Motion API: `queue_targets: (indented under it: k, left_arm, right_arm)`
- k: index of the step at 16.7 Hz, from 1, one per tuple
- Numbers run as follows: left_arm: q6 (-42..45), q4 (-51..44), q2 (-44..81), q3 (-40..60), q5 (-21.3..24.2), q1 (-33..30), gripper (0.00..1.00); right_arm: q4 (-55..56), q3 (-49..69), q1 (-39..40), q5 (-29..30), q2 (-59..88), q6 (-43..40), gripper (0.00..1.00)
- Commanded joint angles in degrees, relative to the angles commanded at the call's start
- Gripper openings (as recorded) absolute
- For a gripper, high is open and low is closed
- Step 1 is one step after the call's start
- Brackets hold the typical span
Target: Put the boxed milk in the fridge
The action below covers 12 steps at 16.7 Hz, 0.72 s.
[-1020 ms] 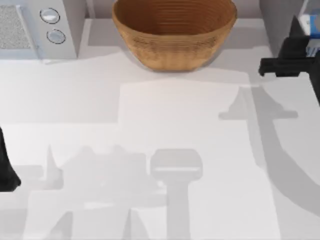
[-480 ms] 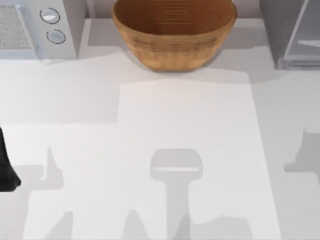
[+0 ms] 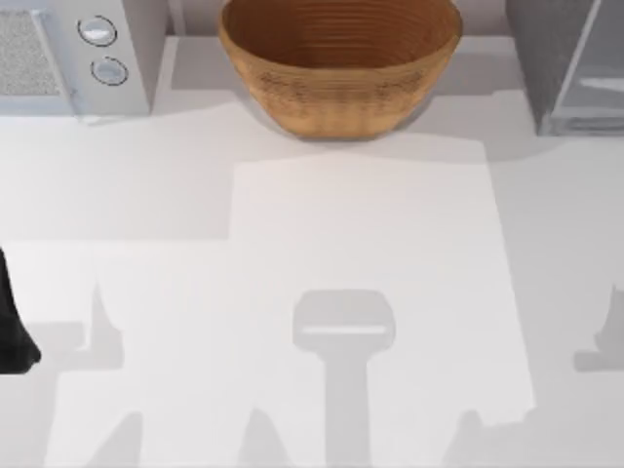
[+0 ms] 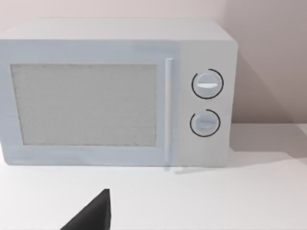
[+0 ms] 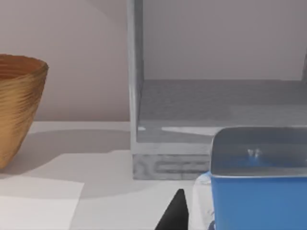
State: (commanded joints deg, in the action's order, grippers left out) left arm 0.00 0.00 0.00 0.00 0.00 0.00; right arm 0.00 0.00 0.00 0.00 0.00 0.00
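Note:
The boxed milk [image 5: 259,191] fills the near corner of the right wrist view, its blue top facing the camera. My right gripper [image 5: 213,215] is shut on it, one black finger [image 5: 175,215] lying against the carton's side. Beyond it stands the fridge [image 5: 216,110], a grey cabinet whose open inside shows a bare floor. From above, the fridge [image 3: 536,58] sits at the table's far right corner with its front open. My left gripper [image 3: 12,336] is parked at the table's left edge.
A woven basket [image 3: 339,63] stands at the back centre, left of the fridge. A light grey microwave [image 3: 68,54] with two round knobs occupies the back left corner and faces the left wrist camera [image 4: 115,91]. The white table [image 3: 341,214] stretches in front of them.
The right arm, which was at the fridge's front with the milk, has pulled back out of the top view towards the near right. Its shadow slid the same way. The left arm stayed put.

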Motion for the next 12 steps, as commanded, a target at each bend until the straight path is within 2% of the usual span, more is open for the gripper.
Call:
queue_targets:
  k: [6,12]
  left_arm:
    - [0.00,0.00,0.00,0.00,0.00,0.00,1.00]
    - [0.00,0.00,0.00,0.00,0.00,0.00,1.00]
  right_arm:
    - [3.01,2.44,-0.34,-0.68,3.82,0.25,0.00]
    - [18.51,15.06,-3.84,-4.17,27.38,0.45,0.00]
